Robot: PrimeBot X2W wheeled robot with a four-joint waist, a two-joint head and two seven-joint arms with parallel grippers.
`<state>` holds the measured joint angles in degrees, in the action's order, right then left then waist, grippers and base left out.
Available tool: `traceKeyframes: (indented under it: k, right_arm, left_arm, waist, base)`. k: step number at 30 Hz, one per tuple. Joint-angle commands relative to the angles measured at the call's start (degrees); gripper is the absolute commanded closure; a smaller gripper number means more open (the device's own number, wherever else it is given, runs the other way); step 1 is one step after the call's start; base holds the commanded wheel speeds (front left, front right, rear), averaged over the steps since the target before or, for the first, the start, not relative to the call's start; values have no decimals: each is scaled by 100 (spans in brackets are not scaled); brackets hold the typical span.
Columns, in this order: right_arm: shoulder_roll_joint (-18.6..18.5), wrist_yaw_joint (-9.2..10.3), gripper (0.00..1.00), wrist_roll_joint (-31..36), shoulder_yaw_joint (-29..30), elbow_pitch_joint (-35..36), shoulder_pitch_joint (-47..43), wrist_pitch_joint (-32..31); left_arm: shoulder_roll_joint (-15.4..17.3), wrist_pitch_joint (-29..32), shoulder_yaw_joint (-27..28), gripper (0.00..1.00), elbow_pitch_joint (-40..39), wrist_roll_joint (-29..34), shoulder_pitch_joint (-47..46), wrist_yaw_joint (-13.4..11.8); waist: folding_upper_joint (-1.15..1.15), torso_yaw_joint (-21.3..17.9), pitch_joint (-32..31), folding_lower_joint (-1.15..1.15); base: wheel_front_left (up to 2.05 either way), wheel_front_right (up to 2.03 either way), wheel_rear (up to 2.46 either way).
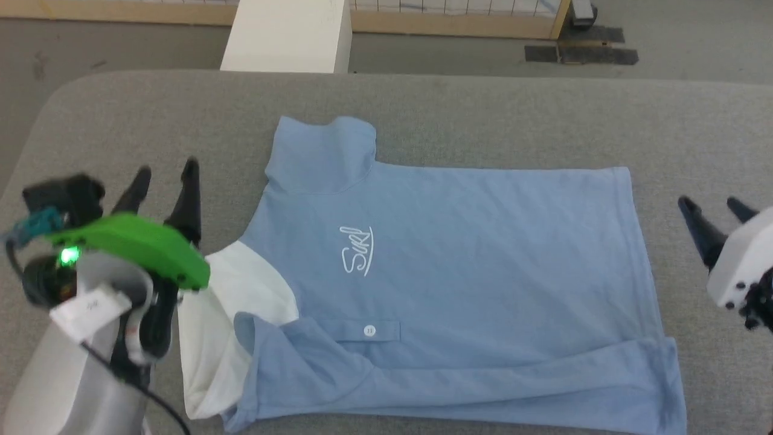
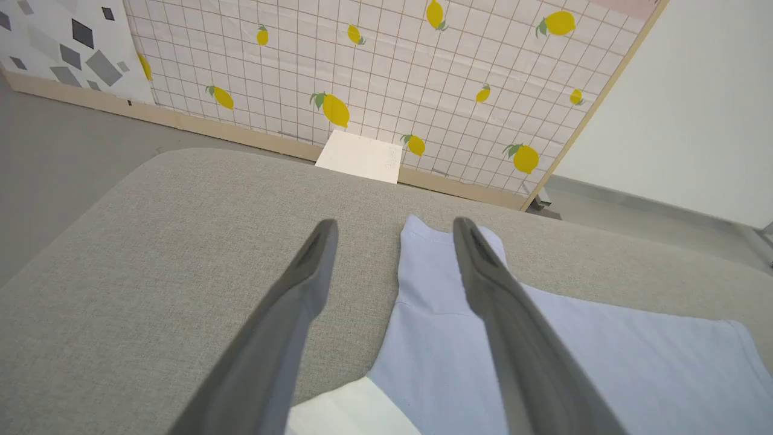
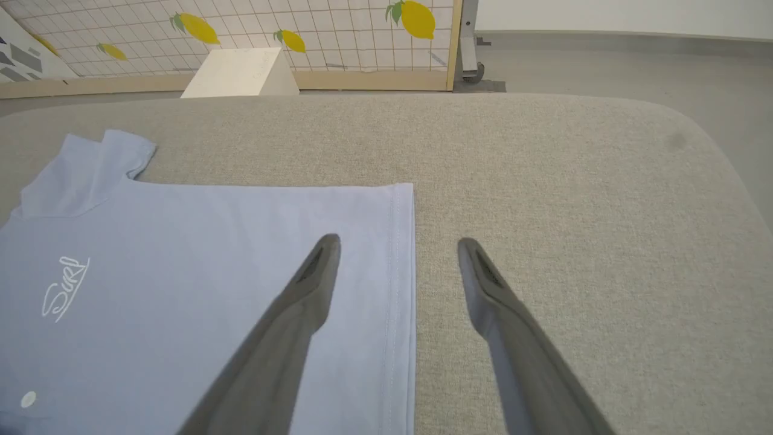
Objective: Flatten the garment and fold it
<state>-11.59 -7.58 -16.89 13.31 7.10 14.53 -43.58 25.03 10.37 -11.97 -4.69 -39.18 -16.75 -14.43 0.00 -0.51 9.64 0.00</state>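
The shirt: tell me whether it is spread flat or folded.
Partly folded. The shirt lies front up, far sleeve spread, but its near side is turned over onto the front.

You face a staged test lab: a lemon-print backdrop panel (image 2: 374, 66), bare grey floor (image 2: 54, 157), and a padded grey worktop (image 1: 483, 109).

One garment (image 1: 459, 272), two hands (image 1: 167, 169) (image 1: 707, 202), one white box (image 1: 287, 36), one grey table (image 1: 483, 103).

Grey fabric tabletop (image 1: 483, 103), white box (image 1: 290, 36), lemon-print grid panel (image 2: 423, 72) beyond
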Motion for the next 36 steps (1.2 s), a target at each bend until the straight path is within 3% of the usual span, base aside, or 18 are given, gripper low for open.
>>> traceKeyframes:
  k: [1, 8, 13, 21, 29, 31, 36]
  right_arm:
    - [52, 9, 0, 67, -1, -36, 245, 53]
    - [99, 9, 0, 179, -175, -309, 1010, 179]
    - [122, 9, 0, 169, -411, -500, 1347, 277]
    - [69, 9, 0, 56, -554, -490, 1498, 413]
    - [-35, 9, 0, 18, -480, -373, 1451, 443]
    - [-39, 9, 0, 20, -454, -367, 1441, 451]
    - [-142, 9, 0, 49, -437, -392, 1496, 420]
  left_arm:
    - [-42, -73, -131, 0, 253, 142, -443, 159]
    - [-304, -30, -612, 0, 1774, 403, -2255, 708]
    - [-397, 557, -979, 0, 2899, 581, -3402, 949]
    - [-441, 2259, -1353, 0, 4159, 642, -4552, 876]
    - [-492, 3387, -1576, 0, 4611, 521, -4628, 830]
    - [-494, 3379, -1581, 100, 4585, 507, -4585, 814]
    - [-533, 2810, -1393, 100, 4384, 361, -4497, 895]
  waist:
    - [0, 27, 346, 0]
    - [0, -59, 1154, 0]
    - [0, -247, 1601, 0]
    - [0, -471, 2089, 0]
    - [0, -516, 2237, 0]
    - [0, -491, 2237, 0]
    - [0, -339, 2143, 0]
  base:
    - [0, 0, 0]
    - [0, 0, 0]
    - [0, 0, 0]
    - [0, 0, 0]
    - [0, 0, 0]
    - [0, 0, 0]
    - [0, 0, 0]
